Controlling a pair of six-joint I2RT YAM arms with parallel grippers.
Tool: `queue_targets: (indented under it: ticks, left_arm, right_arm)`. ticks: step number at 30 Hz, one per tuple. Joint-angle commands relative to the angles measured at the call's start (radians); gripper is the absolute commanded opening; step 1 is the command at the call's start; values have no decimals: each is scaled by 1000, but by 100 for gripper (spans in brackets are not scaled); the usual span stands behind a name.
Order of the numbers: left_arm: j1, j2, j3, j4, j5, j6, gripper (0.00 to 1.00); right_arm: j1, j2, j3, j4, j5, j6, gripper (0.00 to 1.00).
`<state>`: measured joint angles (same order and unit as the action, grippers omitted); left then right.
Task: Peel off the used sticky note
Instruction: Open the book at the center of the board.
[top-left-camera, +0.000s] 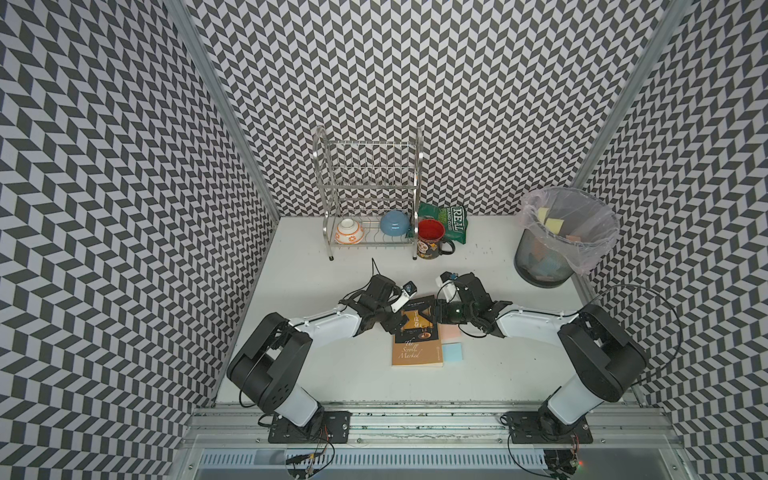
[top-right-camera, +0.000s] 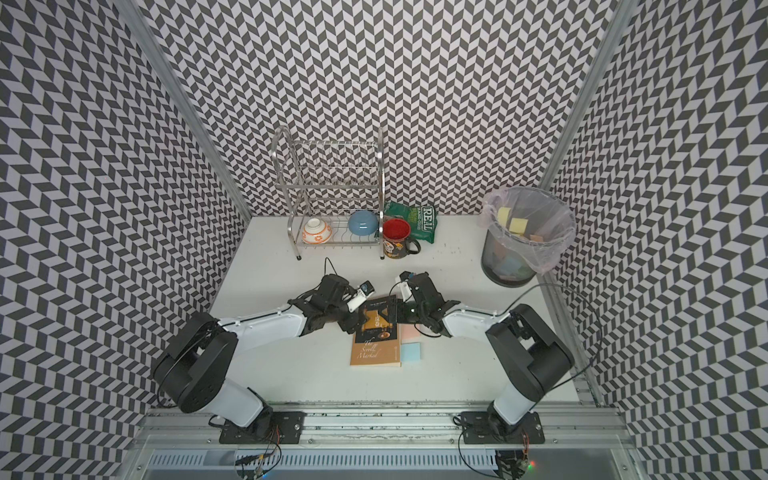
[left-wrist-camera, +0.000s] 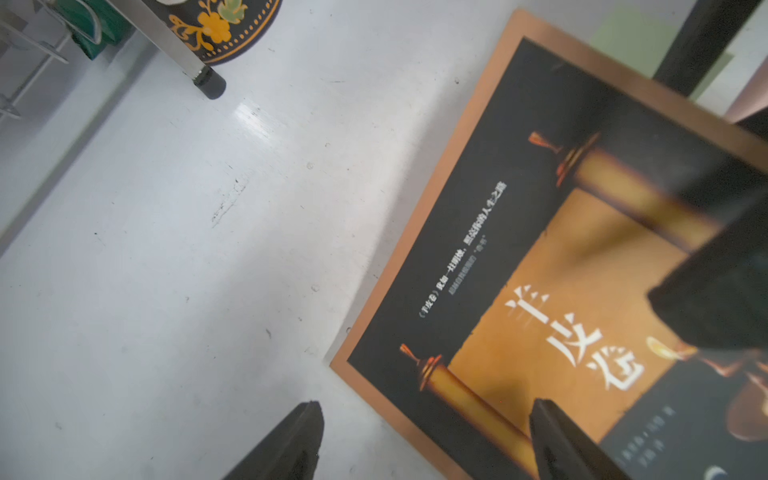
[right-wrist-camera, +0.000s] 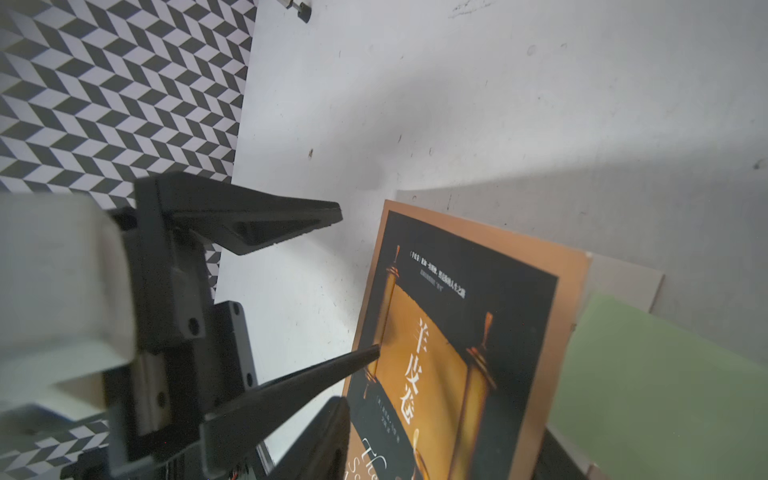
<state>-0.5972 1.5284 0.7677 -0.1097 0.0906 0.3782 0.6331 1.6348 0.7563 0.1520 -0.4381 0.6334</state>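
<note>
The green sticky note (right-wrist-camera: 665, 395) sticks out from under the book (top-left-camera: 417, 349) along the edge facing the right gripper (top-left-camera: 437, 313). In both top views the gripper hides it. In the right wrist view the note lies just beside that gripper's outer finger, and the book cover runs between the two fingers. The left wrist view shows one dark finger over the cover and the other crossing the green sticky note (left-wrist-camera: 623, 41) beyond the book's edge. So the right gripper's jaws stand clearly apart, roughly halfway, astride the book edge where the note is rooted. Whether either pad touches the paper cannot be told.

Two more notes show along the same book edge, back toward the right arm's base. The pink note (top-left-camera: 449, 331) is just behind the gripper, and the blue note (top-left-camera: 452, 353) is a little further back, touching the book.

Across the book, the left gripper (left-wrist-camera: 428, 404) faces the right one with its jaws spread wide. One finger is over the cover's near edge and the other over the bare table (top-left-camera: 332, 374), and nothing is held.

Beyond both grippers, well apart from them, stand a mug (top-left-camera: 430, 245) and a dish rack (top-left-camera: 370, 199). A lined bin (top-left-camera: 540, 266) stands further out on the right gripper's outer side, with loose notes inside.
</note>
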Motion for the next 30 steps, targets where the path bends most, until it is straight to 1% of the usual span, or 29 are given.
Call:
queue_targets:
  ticks: [1, 4, 7, 8, 11, 12, 14, 17, 20, 22, 24, 26, 30]
  left_arm:
    - [8, -85, 29, -81, 45, 30, 82]
    - [7, -149, 30, -134, 59, 48, 82]
    - [6, -210, 19, -182, 73, 54, 82]
    - [5, -229, 10, -190, 79, 55, 82]
    - [0, -293, -32, -194, 87, 57, 82]
    - [-2, -309, -47, -193, 88, 60, 82]
    - [-8, -333, -71, -195, 87, 65, 82]
    - [-24, -348, -83, -231, 94, 84, 82]
    - [-57, -371, -95, -243, 82, 88, 83]
    - [-83, -400, -111, -232, 72, 91, 86]
    - [-115, -449, -133, -210, 65, 92, 91]
    - [-142, -492, -157, -183, 68, 90, 99]
    - [-180, -504, -189, -146, 54, 85, 100]
  right_arm:
    - [8, -36, -7, 60, -26, 6, 51]
    - [10, -49, 3, 46, -29, 12, 40]
    - [10, -48, 16, 47, -39, 38, 35]
    - [11, -49, 22, 50, -46, 52, 32]
    - [19, -52, 45, 50, -50, 81, 25]
    - [22, -51, 55, 40, -44, 89, 24]
    - [28, -46, 77, 26, -37, 96, 17]
    - [35, -36, 97, 27, -39, 121, 10]
    - [39, -33, 104, 38, -34, 168, 9]
    - [42, -32, 105, 48, -23, 194, 6]
    - [46, -30, 112, 52, -5, 222, 3]
    - [49, -27, 119, 53, 4, 241, 0]
    - [50, -34, 117, 57, 42, 283, 0]
